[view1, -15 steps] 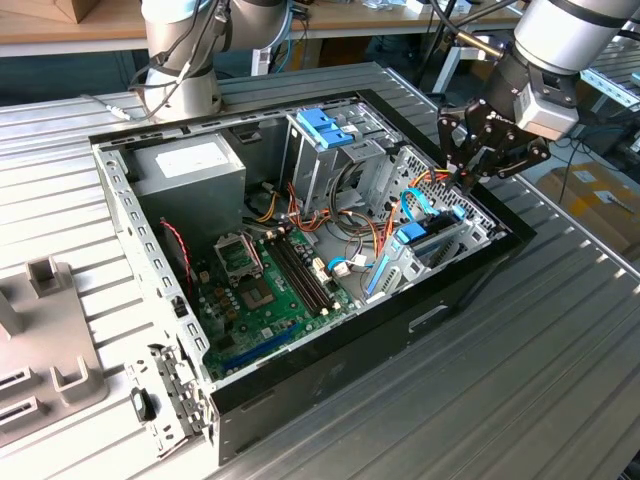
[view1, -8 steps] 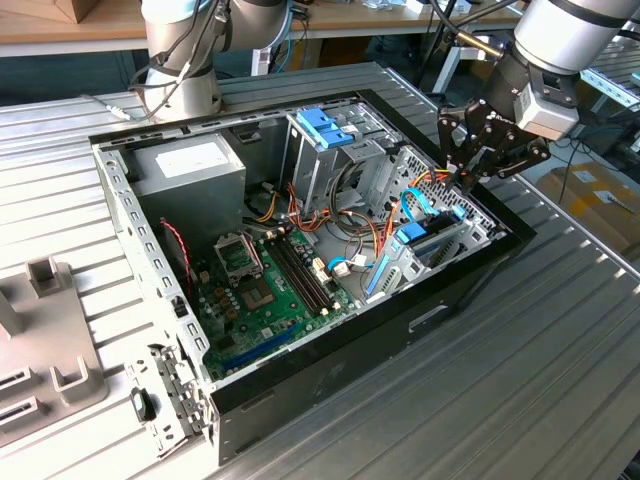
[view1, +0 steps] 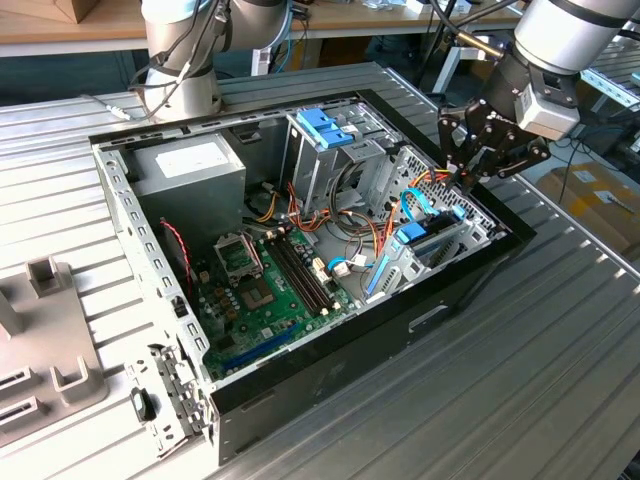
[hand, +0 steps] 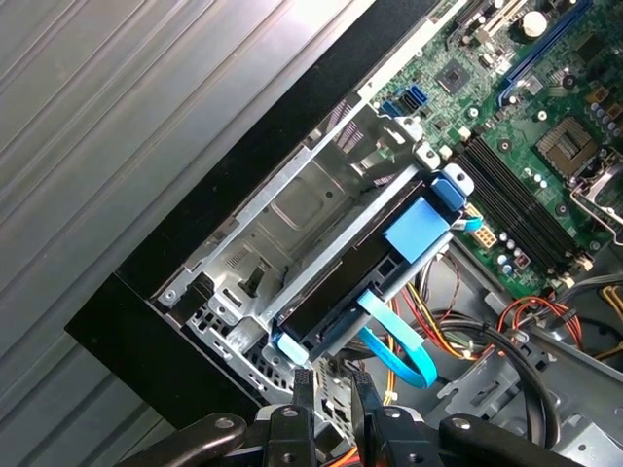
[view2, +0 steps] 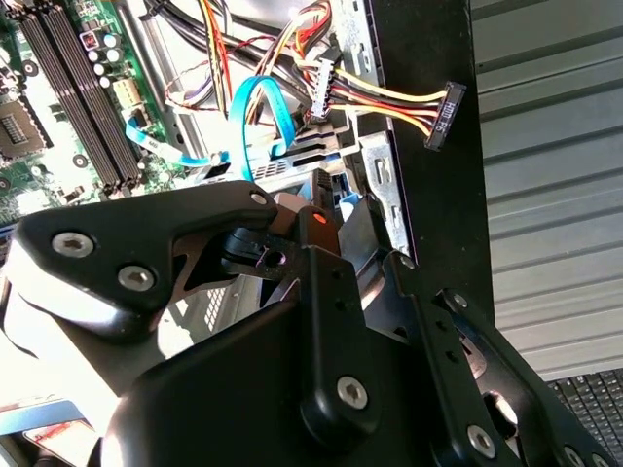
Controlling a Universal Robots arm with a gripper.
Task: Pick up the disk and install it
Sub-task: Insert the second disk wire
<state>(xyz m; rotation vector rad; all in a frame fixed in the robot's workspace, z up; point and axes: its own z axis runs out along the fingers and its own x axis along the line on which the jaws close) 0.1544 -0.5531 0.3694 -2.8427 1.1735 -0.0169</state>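
Light-blue-framed disk (hand: 375, 263) sits in the case's drive bay (hand: 292, 209). Gripper (hand: 331, 384) hovers above it, fingers narrow, holding nothing.

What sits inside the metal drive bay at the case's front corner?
The disk sits in the drive bay, light-blue frame showing, below the gripper. Its underside and connectors are covered.

The place was a robotics workshop or lab. An opened computer case (view1: 300, 250) lay on a ribbed aluminium table (view1: 560, 370), its motherboard (view1: 265, 290) and loose cables (view1: 350, 225) bared just below and beside the gripper (view1: 470, 175). Behind the gripper stood a second robot arm's base (view1: 185, 60) and wooden benches (view1: 60, 25). Cardboard boxes (view1: 590, 200) sat on the floor beyond the table's edge nearest the gripper.
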